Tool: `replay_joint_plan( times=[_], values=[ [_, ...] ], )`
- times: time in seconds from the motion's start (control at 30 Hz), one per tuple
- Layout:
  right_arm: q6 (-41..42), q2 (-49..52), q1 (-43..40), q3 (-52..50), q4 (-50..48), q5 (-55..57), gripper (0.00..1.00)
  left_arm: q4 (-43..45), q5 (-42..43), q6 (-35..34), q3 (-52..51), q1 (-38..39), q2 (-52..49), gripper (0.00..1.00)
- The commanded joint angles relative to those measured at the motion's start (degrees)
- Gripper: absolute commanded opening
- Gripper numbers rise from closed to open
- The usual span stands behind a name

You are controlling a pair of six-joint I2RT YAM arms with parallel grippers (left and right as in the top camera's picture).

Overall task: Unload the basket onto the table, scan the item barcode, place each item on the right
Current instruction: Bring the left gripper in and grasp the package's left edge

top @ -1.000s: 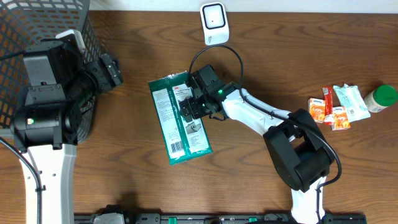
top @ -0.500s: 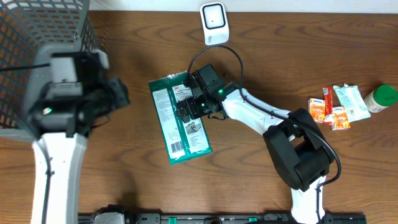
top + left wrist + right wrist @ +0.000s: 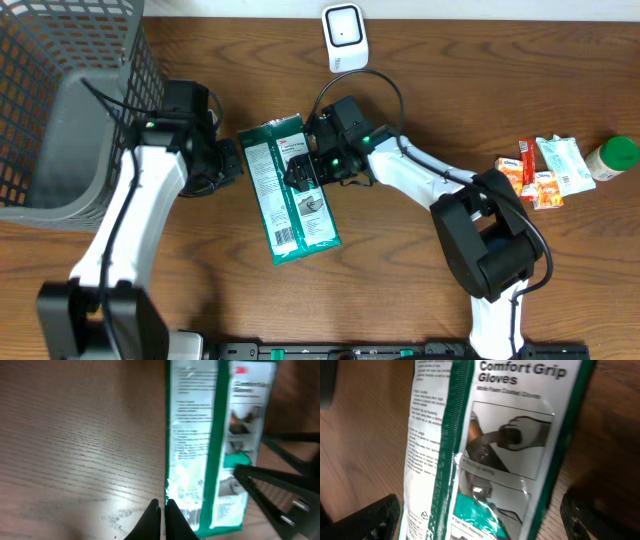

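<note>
The green glove pack (image 3: 290, 190) lies flat on the brown table (image 3: 400, 290), in the middle of the overhead picture. The left gripper (image 3: 232, 160) sits just beside its left edge, fingers pressed together, holding nothing. The right gripper (image 3: 305, 175) hangs over the pack, fingers wide apart.

The left arm (image 3: 128, 225) drew back and inward, its left end effector (image 3: 228, 160) pinched fully together. The right arm (image 3: 420, 178) shifted slightly rightward, its right end effector (image 3: 303, 176) spread wide.
</note>
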State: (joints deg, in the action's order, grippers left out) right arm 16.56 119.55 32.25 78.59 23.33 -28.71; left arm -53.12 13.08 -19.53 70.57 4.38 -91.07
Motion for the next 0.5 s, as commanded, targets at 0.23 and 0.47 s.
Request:
replay_joint_plan(
  times=[0.23,0.47],
  values=[
    [-0.37,2.08,-3.19,-1.03,2.51,-2.05,0.99,3.26,-1.14,-1.38,-0.17,2.25,-11.47,0.07],
    [-0.37,2.08,-3.3,-1.05,2.86,-2.03,0.99,5.53,-1.14,-1.6,-0.28,3.89,-16.17,0.08]
  ],
)
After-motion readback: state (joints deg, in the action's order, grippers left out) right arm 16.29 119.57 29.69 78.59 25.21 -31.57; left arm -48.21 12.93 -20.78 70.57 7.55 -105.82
